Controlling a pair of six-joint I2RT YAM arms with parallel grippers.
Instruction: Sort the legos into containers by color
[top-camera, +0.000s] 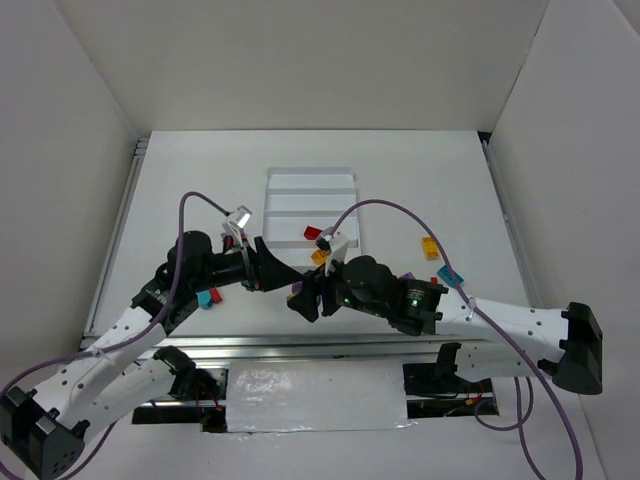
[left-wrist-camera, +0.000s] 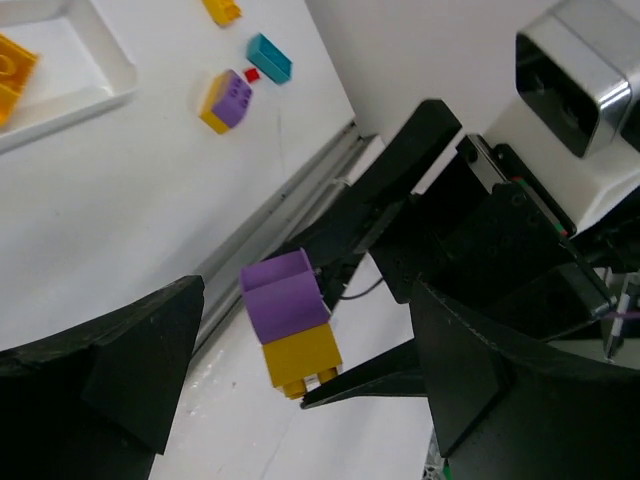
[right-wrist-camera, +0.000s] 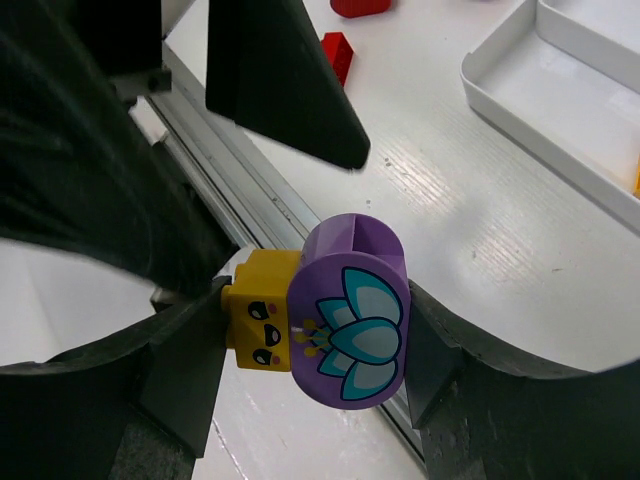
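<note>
Teal plastic shows first: a small lego (top-camera: 210, 297) on the white table (top-camera: 200, 200) at centre left of the overhead view, just beside the left arm. Right of it, the left gripper (top-camera: 272, 266) stands spread wide and holds nothing. In its own wrist view its two black fingers (left-wrist-camera: 110, 370) flank a purple-and-yellow lego pair (left-wrist-camera: 292, 335) without touching it. That pair (a rounded purple piece printed with a teal flower, joined to a yellow one with a little face) sits mid-frame in the overhead view, over the table just beyond the metal rail (top-camera: 300, 345) along the table's lower edge. The right gripper (right-wrist-camera: 312, 350) is clamped on it, one finger against the yellow side and the other against the purple. Above both grippers lies the white tray (top-camera: 290, 180), with a red lego (top-camera: 312, 233) in one of its lower compartments and an orange lego (left-wrist-camera: 10, 75) in its outermost compartment. Further right, a yellow lego (top-camera: 430, 247) rests loose on the table, apart from the tray.
</note>
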